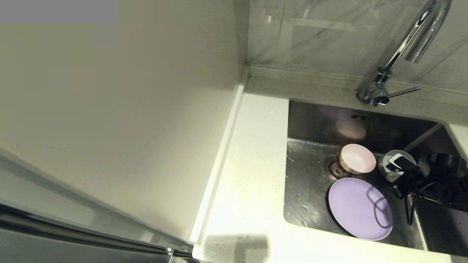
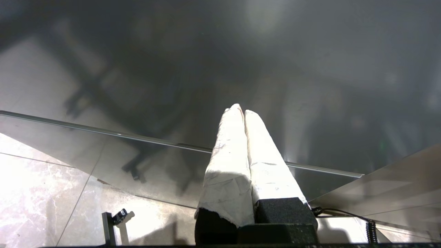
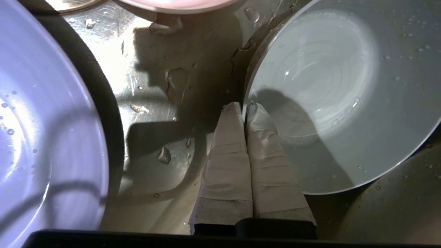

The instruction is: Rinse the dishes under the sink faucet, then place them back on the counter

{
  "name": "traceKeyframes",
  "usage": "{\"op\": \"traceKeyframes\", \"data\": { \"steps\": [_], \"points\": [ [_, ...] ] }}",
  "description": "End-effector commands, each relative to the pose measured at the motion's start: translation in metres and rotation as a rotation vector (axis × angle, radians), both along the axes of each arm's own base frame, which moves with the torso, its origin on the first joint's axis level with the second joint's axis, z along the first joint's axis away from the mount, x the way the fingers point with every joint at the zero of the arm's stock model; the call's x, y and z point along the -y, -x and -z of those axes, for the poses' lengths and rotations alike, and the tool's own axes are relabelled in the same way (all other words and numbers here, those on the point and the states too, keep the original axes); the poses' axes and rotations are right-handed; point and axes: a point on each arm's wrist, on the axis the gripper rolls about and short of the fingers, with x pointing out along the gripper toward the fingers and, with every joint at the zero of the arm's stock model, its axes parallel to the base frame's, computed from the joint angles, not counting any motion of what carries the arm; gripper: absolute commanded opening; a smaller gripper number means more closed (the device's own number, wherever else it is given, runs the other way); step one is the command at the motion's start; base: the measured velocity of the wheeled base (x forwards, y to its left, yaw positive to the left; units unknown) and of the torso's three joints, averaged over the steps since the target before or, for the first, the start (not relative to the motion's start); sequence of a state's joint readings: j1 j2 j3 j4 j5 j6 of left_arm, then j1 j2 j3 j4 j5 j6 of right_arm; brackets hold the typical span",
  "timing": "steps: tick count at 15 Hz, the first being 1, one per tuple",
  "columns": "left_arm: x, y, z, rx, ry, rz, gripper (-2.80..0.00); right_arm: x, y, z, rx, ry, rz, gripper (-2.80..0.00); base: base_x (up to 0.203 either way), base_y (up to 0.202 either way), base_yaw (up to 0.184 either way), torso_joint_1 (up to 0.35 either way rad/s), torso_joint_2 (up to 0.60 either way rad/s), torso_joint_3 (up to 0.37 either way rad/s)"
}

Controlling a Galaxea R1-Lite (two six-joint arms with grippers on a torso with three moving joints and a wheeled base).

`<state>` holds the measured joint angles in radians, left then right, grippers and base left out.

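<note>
**A:** What does the head view show?

**B:** A steel sink [image 1: 310, 175] set in a white worktop [image 1: 252, 164], the tap [image 1: 416, 40] arching above its far edge. In the basin lie a lilac plate [image 1: 360, 208], a pink bowl [image 1: 356, 159] by the drain, and a blue-green bowl [image 1: 393, 166] with the right gripper [image 1: 400, 164] on it.

**A:** And the left wrist view?

**B:** The left gripper [image 2: 243, 112] is parked, closed on nothing, over the floor.

**A:** The right wrist view?

**B:** The right gripper [image 3: 245, 107] pinches the blue-green bowl's [image 3: 330, 96] wet rim, one finger inside, one outside. The plate [image 3: 44, 131] lies close by.

**A:** How should the lift go?

**B:** I'd say slowly and straight up, since wet plastic may slip, keeping clear of the pink bowl [image 3: 179, 4] nearby, then under the spout.
</note>
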<state>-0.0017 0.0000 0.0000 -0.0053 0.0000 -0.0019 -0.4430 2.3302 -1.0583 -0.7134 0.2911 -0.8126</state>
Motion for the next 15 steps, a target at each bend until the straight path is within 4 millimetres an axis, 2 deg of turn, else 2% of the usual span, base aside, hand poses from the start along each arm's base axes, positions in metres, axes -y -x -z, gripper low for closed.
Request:
{"op": "traceKeyframes", "data": {
  "steps": [1,5,8,11,15],
  "points": [
    [0.0,0.0,0.001,-0.002,0.001,0.0,-2.8,0.0,0.001,-0.007,0.018,0.009,0.001,-2.8,0.0,0.0,0.0,0.0,0.0,0.0],
    [0.0,0.0,0.001,-0.002,0.001,0.0,-2.8,-0.001,0.003,-0.041,0.114,-0.15,0.103,-2.8,0.0,0.0,0.0,0.0,0.0,0.0],
    [0.0,0.0,0.001,-0.002,0.001,0.0,-2.8,-0.007,0.017,-0.069,0.177,-0.261,0.182,-2.8,0.0,0.0,0.0,0.0,0.0,0.0],
    [0.0,0.0,0.001,-0.002,0.001,0.0,-2.8,-0.019,0.041,-0.099,0.236,-0.378,0.239,-2.8,0.0,0.0,0.0,0.0,0.0,0.0],
    [0.0,0.0,0.001,-0.002,0.001,0.0,-2.8,-0.045,0.091,-0.128,0.276,-0.541,0.267,-2.8,0.0,0.0,0.0,0.0,0.0,0.0]
  ]
}}
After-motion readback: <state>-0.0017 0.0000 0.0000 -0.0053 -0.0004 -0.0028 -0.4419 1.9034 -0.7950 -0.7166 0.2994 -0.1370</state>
